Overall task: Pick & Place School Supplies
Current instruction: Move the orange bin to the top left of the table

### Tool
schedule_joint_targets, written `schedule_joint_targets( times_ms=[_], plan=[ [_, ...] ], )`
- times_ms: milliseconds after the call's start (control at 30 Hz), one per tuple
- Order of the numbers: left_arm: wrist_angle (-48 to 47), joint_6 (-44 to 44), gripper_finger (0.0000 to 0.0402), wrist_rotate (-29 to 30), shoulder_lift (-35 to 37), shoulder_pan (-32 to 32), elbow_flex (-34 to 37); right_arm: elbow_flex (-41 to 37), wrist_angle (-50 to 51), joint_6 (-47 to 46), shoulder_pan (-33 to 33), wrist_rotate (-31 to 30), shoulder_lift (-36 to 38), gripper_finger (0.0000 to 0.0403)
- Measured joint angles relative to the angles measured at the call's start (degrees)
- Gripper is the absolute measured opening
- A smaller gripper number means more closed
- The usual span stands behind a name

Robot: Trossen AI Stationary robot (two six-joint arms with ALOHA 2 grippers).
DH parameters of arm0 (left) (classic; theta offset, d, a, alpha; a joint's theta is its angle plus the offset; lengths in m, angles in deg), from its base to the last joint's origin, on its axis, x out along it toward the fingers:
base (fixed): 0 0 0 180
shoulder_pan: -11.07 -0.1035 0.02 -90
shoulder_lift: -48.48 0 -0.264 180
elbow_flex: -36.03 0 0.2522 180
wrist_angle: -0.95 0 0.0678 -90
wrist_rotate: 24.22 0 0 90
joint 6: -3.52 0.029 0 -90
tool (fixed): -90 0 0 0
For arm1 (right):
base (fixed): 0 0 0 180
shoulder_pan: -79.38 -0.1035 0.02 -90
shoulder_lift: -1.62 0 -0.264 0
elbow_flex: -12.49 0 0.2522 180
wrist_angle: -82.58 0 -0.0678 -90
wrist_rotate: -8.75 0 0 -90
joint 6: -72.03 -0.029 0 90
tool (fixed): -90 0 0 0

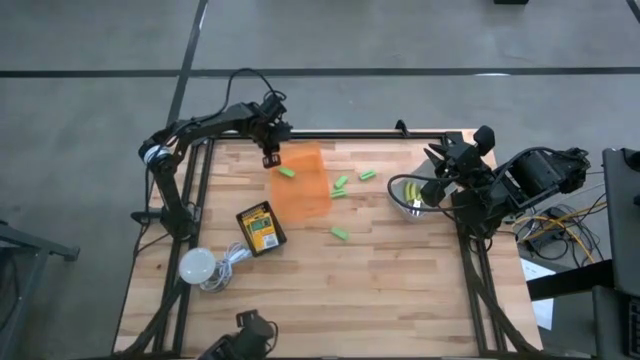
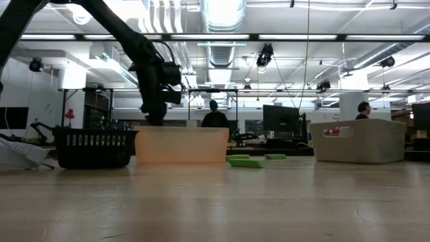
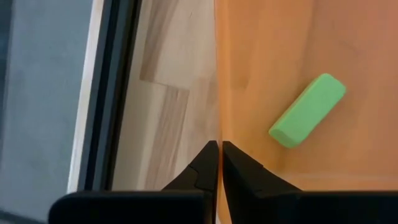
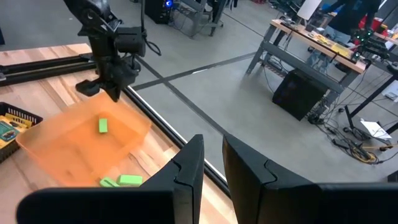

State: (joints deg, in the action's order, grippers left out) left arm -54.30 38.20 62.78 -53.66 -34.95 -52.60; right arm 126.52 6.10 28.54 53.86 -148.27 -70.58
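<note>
An orange see-through tray [image 1: 310, 190] stands at the table's far middle with one green block [image 3: 307, 111] lying flat on its floor. My left gripper [image 3: 220, 149] points down at the tray's far left wall, fingers nearly together and gripping it. Four more green blocks [image 1: 342, 183] [image 1: 367, 175] [image 1: 340, 233] lie on the wood right of the tray. Yellow-and-green crayon boxes [image 1: 260, 228] lie in a black basket. Yellow-handled scissors [image 1: 412, 192] rest in a grey plastic bin. My right gripper [image 4: 213, 168] hangs high at the far right, holding nothing, its fingers a narrow gap apart. My left gripper comes from above with its fingertips [image 3: 210, 155] right in line with the rim of the tray's left wall [image 3: 217, 74].
A white round bulb [image 1: 197, 265] with its cord lies near the table's left front. The grey plastic bin's rim [image 1: 394, 199] is at the right, under the right arm. A black frame rail [image 1: 350, 135] runs along the far edge. Bare wood lies at the near right.
</note>
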Motion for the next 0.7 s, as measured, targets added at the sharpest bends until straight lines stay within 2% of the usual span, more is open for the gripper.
schedule_joint_targets(
  times_ms=[233, 400, 700],
  plan=[
    [-0.1, -1.5, 0.0019, 7.6, 0.1, 0.0, 0.3, 0.0, 0.0, 0.0, 0.0, 0.0, 0.0, 0.0057],
    [-0.4, -5.0, 0.0026, 8.0, 0.1, 0.0, -0.5, 0.0, 0.0, 0.0, 0.0, 0.0, 0.0, 0.0057],
    [-1.9, -8.5, 0.0079, 6.6, 0.1, 0.3, -1.3, 0.0, 0.0, 0.0, 0.0, -0.2, 0.0, 0.0057]
  ],
)
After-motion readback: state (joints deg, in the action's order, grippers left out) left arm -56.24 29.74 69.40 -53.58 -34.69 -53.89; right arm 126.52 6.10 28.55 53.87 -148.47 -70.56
